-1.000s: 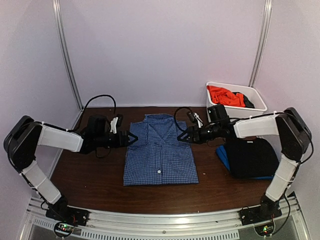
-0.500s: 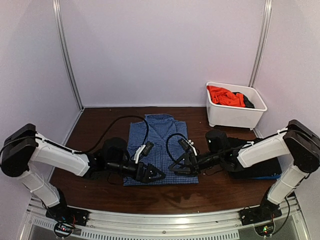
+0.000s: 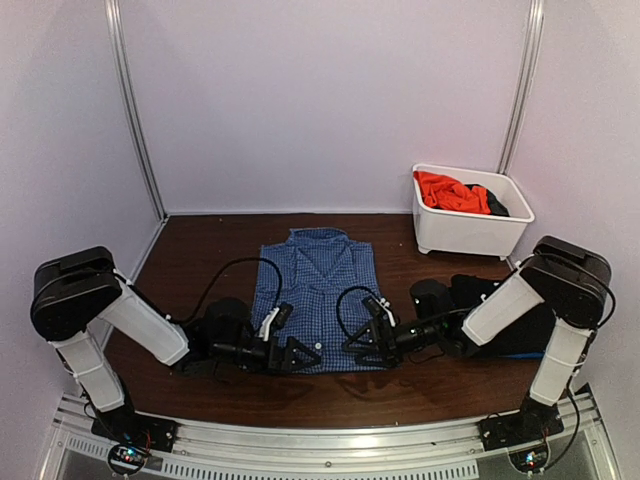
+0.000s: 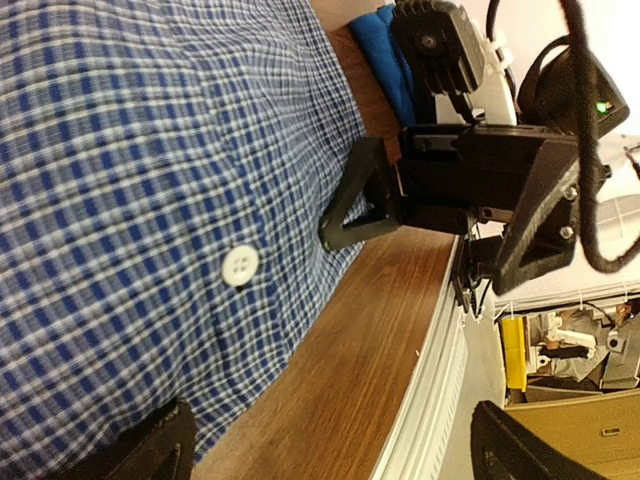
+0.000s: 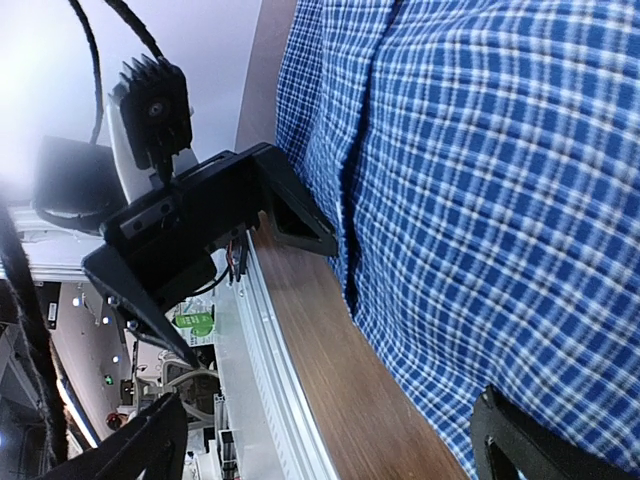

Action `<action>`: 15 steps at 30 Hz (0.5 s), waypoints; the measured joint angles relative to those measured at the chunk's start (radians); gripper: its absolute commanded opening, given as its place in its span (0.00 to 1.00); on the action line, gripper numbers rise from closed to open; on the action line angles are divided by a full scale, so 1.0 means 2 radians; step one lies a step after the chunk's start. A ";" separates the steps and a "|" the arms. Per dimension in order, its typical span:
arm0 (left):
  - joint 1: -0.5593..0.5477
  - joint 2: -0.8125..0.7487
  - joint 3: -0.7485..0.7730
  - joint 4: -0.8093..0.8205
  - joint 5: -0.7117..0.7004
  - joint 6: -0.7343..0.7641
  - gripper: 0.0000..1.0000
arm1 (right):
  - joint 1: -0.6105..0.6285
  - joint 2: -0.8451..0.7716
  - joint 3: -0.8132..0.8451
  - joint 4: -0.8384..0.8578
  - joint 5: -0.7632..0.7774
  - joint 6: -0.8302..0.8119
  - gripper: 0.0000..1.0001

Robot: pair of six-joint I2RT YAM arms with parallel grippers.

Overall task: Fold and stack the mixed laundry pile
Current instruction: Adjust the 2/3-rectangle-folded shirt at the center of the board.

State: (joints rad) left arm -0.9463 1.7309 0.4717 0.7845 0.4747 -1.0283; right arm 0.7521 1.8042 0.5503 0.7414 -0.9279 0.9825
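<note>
At the near hem of the blue-and-white checked shirt (image 3: pixel 318 290), flat on the table (image 3: pixel 190 270), the left tool (image 3: pixel 303 357) and right tool (image 3: pixel 356 342) have come down from its sides, both spread wide and empty, seemingly poised to fold the hem away.

checked shirt (image 4: pixel 120 150) lay flat, white button (image 4: pixel 240 265) near hem. right gripper (image 4: pixel 425 235) just right of button, jaws wide, nothing in them
</note>
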 measured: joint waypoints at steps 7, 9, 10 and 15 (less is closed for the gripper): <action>0.026 -0.047 -0.068 0.029 -0.009 -0.007 0.98 | -0.034 -0.037 -0.042 -0.010 -0.001 -0.032 0.92; 0.033 -0.082 -0.084 -0.003 -0.017 -0.002 0.98 | -0.036 -0.050 -0.043 -0.036 0.002 -0.043 0.89; 0.035 -0.104 -0.088 -0.031 -0.023 0.006 0.98 | -0.037 -0.057 -0.043 -0.050 0.004 -0.049 0.87; 0.026 -0.253 -0.022 -0.251 -0.105 0.117 0.98 | -0.039 -0.127 -0.011 -0.188 0.026 -0.113 0.77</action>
State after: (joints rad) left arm -0.8936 1.2255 0.4271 0.2821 0.2646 -0.7952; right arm 0.6746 1.5494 0.5285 0.3645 -0.8757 0.7567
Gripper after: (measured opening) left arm 0.977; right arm 0.816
